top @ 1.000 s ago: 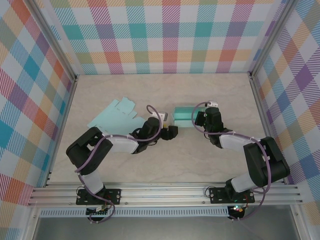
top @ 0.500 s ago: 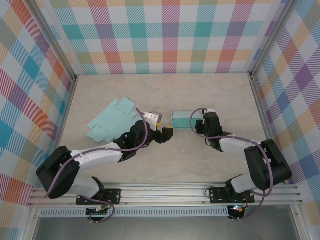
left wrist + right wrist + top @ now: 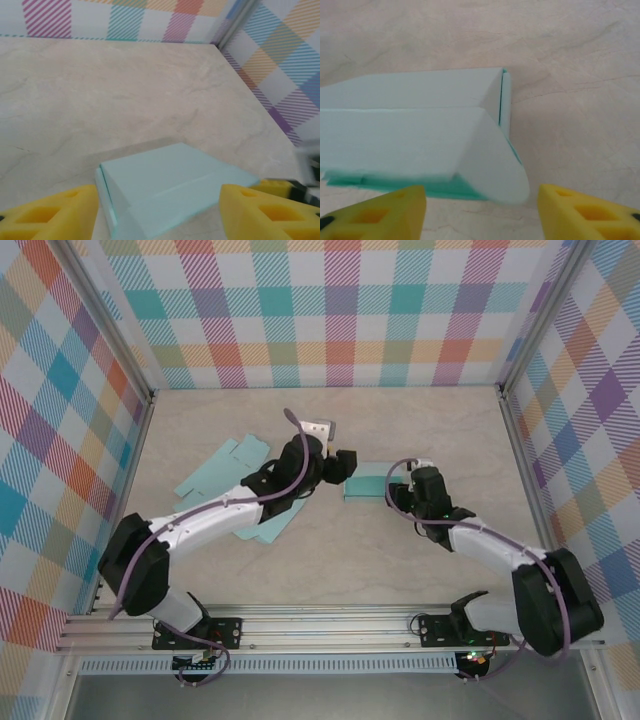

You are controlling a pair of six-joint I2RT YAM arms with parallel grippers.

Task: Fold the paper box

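The left arm hides part of the pale teal flat paper blanks (image 3: 215, 472); each wrist view cuts off the pale teal folded paper box (image 3: 365, 486) lying mid-table. The left gripper (image 3: 159, 207) and right gripper (image 3: 481, 202) stand open at its ends, holding nothing; the left has swung up from the box's near-left side

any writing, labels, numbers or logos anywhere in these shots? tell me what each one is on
There is no readable text.
The teal paper box is plain on every face that shows.
The flat teal cutout is blank.
The checked walls carry only a pattern.
The yellow fingertips bear no marks.
Any print on the small board by the left arm's base is too small to read.
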